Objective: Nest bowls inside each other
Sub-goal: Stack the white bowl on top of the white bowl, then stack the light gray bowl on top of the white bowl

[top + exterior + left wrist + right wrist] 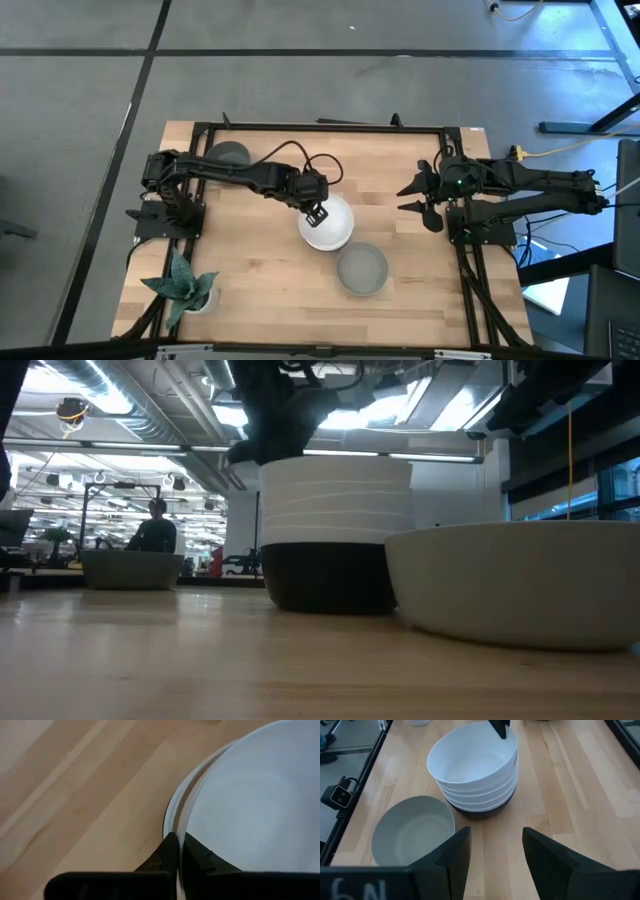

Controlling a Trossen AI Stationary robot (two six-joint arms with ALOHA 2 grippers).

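A stack of several white bowls [475,770] nested in a black bowl [330,575] stands at the table's middle [328,228]. My left gripper [318,212] is over the stack's far-left rim, shut on the top white bowl [250,795]. A grey bowl [361,268] rests on its base just near-right of the stack and also shows in the right wrist view [412,830]. A second grey bowl [228,155] stands at the far left. My right gripper [492,850] is open and empty at the table's right edge [425,195], pointing toward the stack. My left gripper pinches the top white bowl's rim [176,827] on its far-left side, one finger [197,860] inside the bowl and one finger [162,857] outside. The fingers come from above, pointing down. The bowl sits about level, nested in the stack below it.
A small green spiky plant [185,285] in a pot stands at the near left corner. A black frame [320,127] runs around the table's edges. Bare wood lies between the stack and the right arm and along the near edge.
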